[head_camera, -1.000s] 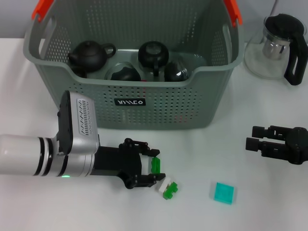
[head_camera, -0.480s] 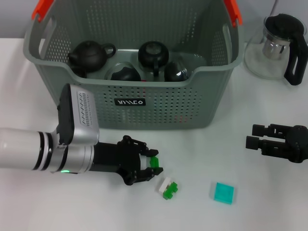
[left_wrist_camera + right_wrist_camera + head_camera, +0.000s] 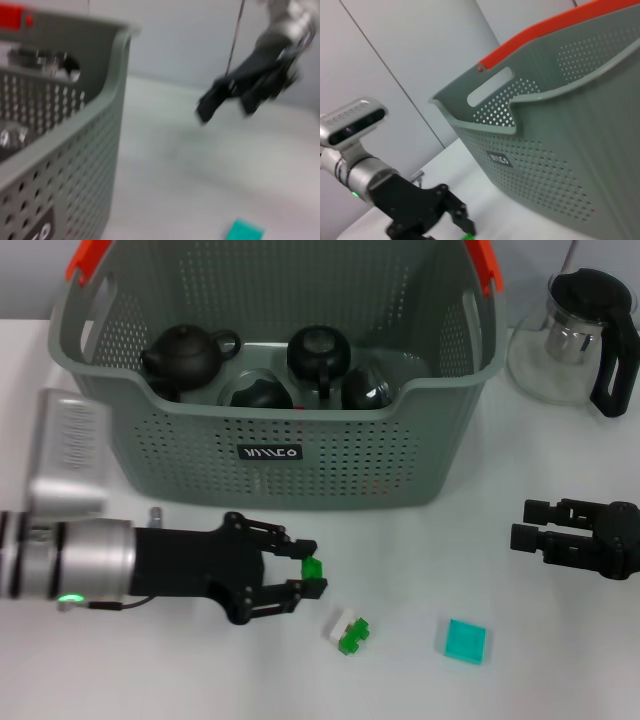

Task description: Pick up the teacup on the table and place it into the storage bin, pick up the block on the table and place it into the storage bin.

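Left end effector (image 3: 303, 578) in front of storage bin (image 3: 300, 455), pinching small green block (image 3: 313, 569) between fingertips, lifted clear of desk (image 3: 560, 660), presumably for carry up over bin's front wall. White-and-green block (image 3: 347, 630) and teal block (image 3: 465, 641) lying on desk, in front of bin. Bin holding dark teapots (image 3: 188, 353) and round dark vessels; no teacup outside bin. Right end effector (image 3: 527, 526) idle beside bin, fingers apart, holding nothing.

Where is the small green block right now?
Head view: the green block sits between the left gripper fingertips, left of centre, before the storage bin.
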`<action>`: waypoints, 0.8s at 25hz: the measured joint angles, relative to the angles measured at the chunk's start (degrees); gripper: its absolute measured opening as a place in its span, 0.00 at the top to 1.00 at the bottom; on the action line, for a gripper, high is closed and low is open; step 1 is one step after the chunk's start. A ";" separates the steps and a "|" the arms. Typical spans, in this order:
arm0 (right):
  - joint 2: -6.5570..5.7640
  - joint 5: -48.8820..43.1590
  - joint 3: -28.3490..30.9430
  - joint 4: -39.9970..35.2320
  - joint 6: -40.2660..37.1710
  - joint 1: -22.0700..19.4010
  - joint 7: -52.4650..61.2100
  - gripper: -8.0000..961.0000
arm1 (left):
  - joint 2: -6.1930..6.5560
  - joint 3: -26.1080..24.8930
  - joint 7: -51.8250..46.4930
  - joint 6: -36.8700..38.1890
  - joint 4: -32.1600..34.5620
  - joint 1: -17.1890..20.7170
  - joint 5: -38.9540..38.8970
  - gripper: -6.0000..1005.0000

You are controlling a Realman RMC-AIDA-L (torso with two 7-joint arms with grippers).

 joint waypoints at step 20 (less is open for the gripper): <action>0.27 -0.05 -0.32 -0.58 -0.10 0.42 0.44 0.29 | 1.07 -19.80 -0.84 25.98 0.31 1.53 -5.58 0.57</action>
